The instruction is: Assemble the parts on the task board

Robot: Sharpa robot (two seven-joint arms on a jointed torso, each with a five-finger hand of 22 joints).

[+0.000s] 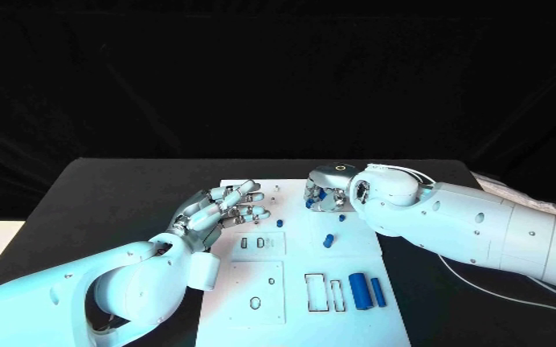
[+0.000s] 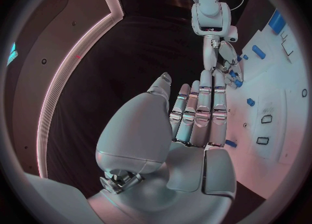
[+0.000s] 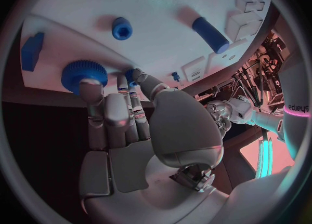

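Note:
The white task board (image 1: 292, 323) lies in the middle of the table. My right hand (image 1: 327, 192) reaches down onto its far edge, fingers pointing at the board. In the right wrist view this hand (image 3: 140, 130) pinches a small blue part (image 3: 132, 73) between thumb and a finger, and another fingertip touches a blue gear (image 3: 83, 74) standing on the board (image 3: 163, 0). My left hand (image 1: 220, 212) hovers over the board's left edge; its fingers (image 2: 198, 112) are straight and hold nothing.
Loose on the board lie a short blue cylinder (image 1: 328, 241), two small blue pieces (image 1: 280, 222) (image 1: 342, 219) and two long blue bars (image 1: 359, 289) at the near right. Empty slots (image 1: 315, 291) sit beside the bars. Black table surrounds the board.

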